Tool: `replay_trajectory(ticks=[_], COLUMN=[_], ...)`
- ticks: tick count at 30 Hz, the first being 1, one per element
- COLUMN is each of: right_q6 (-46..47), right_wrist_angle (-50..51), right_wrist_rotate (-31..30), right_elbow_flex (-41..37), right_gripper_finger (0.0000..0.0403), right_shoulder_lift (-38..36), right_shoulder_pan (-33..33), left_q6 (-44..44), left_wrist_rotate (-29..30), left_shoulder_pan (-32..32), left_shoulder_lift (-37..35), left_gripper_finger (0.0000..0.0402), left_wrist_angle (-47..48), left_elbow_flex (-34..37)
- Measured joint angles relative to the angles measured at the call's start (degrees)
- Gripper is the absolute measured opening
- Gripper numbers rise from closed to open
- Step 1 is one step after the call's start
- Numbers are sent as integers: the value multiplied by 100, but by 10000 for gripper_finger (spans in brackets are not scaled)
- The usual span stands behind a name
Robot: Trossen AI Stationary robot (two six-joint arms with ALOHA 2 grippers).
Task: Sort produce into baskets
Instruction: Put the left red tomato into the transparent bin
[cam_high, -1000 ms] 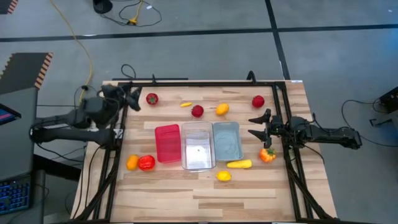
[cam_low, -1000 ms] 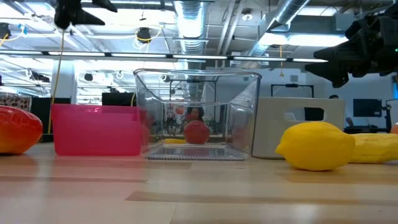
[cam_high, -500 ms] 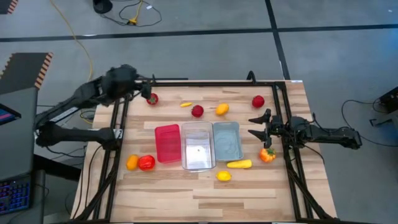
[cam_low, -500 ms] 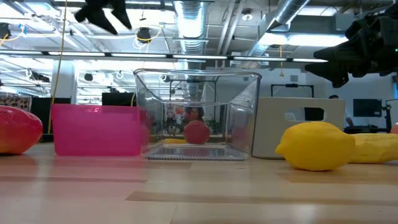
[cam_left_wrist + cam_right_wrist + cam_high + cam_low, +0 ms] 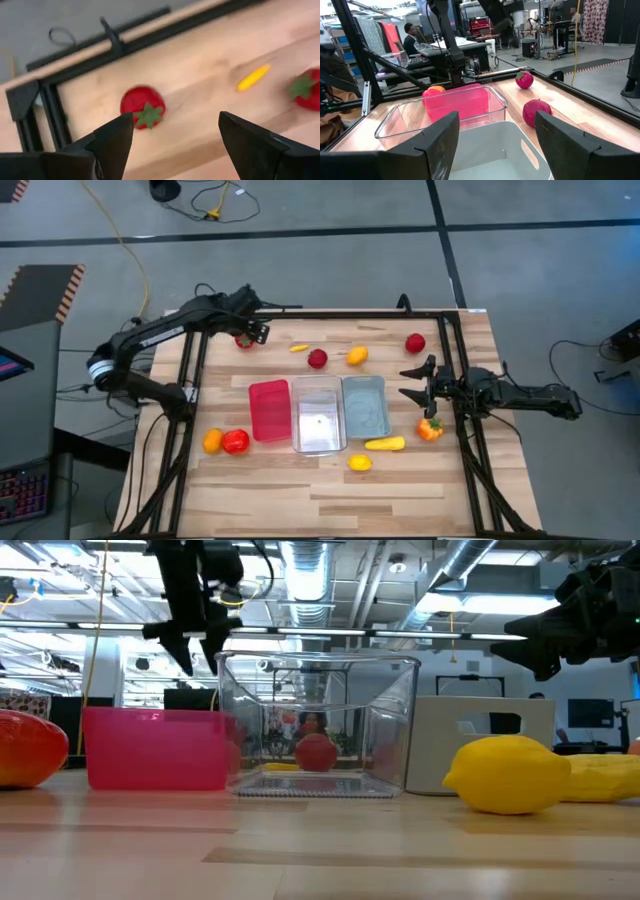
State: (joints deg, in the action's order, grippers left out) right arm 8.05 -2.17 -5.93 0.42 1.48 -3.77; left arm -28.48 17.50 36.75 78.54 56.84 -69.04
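Note:
My left gripper (image 5: pixel 252 331) is open and hovers over a red tomato (image 5: pixel 142 106) that lies on the table's far left part (image 5: pixel 243 341). In the low view the gripper (image 5: pixel 190 643) is well above the table. My right gripper (image 5: pixel 414 381) is open and empty at the table's right side, beside the pale blue basket (image 5: pixel 365 405). The red basket (image 5: pixel 268 411) and the clear basket (image 5: pixel 318 416) stand next to the blue one at mid-table. More produce lies around them: a small yellow piece (image 5: pixel 298 348), a red one (image 5: pixel 317 359), an orange one (image 5: pixel 356 356) and a pepper (image 5: pixel 430 428).
A red piece (image 5: pixel 415 342) lies far right. An orange piece (image 5: pixel 212 441) and a red piece (image 5: pixel 235 441) lie near left. A yellow long piece (image 5: pixel 385 444) and a lemon (image 5: pixel 359 463) lie in front of the baskets. A black frame (image 5: pixel 190 370) runs along the table's sides.
My left arm has swung from the table's left edge toward the right and the far edge, over the far-left tomato. Its gripper has tipped to point down and has come lower. My right arm has kept still.

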Motion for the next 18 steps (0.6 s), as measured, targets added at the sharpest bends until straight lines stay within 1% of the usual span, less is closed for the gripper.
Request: replay_trajectory(ticks=[2,7,9,13,18], right_q6=[-1,-2,-2,-2,-1], right_wrist_angle=[-1,0,-1,-2,-2], right_wrist_rotate=[0,0,0,0,0], right_elbow_flex=[1,1,-1,1,0], right_gripper_finger=[286,286,286,286,286], right_shoulder_lift=[0,2,0,0,0], right_shoulder_pan=[-1,-2,-1,0,-1], left_q6=[-98,-655,-577,-42,14], left_wrist_rotate=[-141,-76,-89,-271,-376], left_shoulder_pan=[73,261,345,511,684], left_shoulder_lift=[164,523,614,728,790], left_gripper_finger=[280,280,280,288,328], left_wrist_angle=[30,80,131,128,45], left_elbow_flex=[0,0,0,0,120])
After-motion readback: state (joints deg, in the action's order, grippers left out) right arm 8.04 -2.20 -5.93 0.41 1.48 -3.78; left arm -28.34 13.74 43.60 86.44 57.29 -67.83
